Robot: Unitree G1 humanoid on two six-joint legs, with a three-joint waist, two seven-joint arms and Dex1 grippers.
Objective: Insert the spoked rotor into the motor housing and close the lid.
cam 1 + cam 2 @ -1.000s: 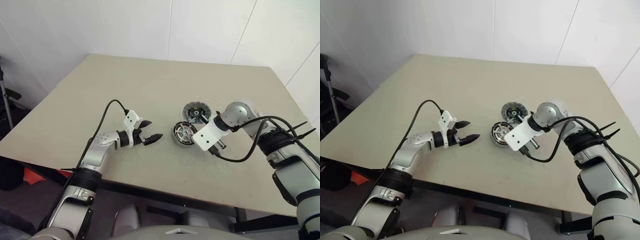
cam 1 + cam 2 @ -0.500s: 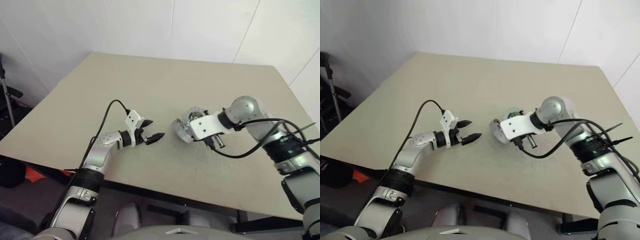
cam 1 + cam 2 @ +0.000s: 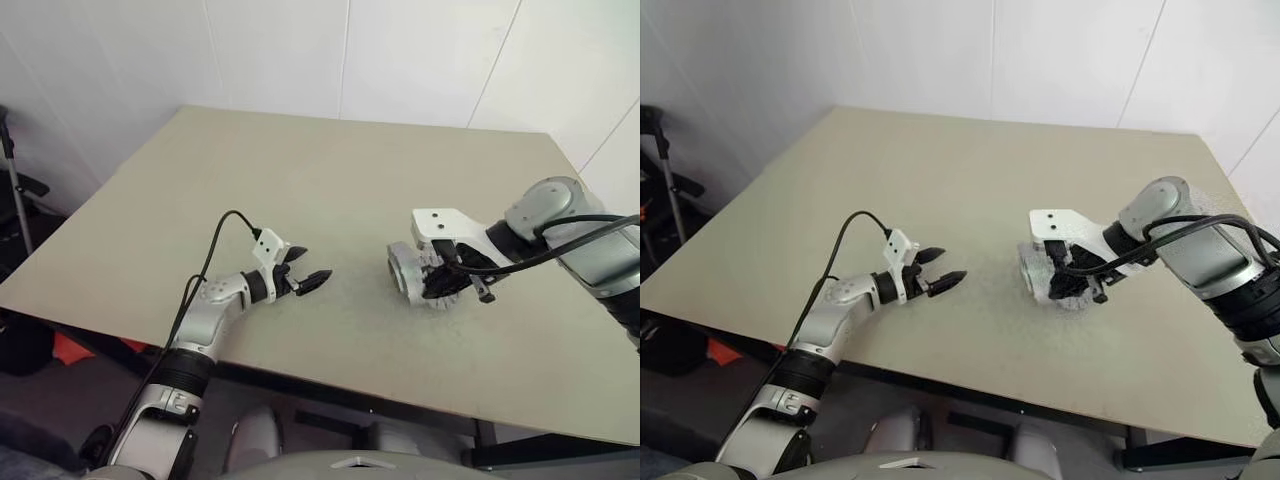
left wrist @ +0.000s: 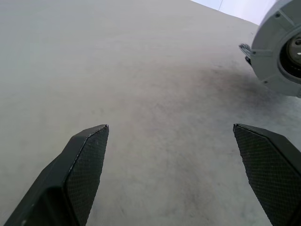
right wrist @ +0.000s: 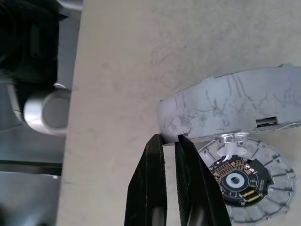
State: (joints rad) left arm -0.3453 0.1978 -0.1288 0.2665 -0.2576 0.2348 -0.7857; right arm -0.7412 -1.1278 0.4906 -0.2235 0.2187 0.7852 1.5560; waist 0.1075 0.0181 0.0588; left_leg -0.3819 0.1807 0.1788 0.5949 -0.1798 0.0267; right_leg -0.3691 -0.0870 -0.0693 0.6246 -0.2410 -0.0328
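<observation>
Grey-silver motor housing (image 5: 225, 110) now stands on edge, swung up over its ribbed lid (image 5: 244, 181) on the tabletop (image 3: 300, 170), where a second ago both lay open, so closing looks underway. Right fingers (image 5: 169, 188) are clenched beside the housing's rim; left gripper (image 3: 305, 270) hangs released.

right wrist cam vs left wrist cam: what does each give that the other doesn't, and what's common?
Right wrist view: the right gripper shut, tips at the rim of the motor housing, which stands tilted on edge, plus the lid face, ribbed with a dark centre. Left wrist view: the left gripper wide open over bare table. Shared: the motor housing's grey side wall and the tabletop.
</observation>
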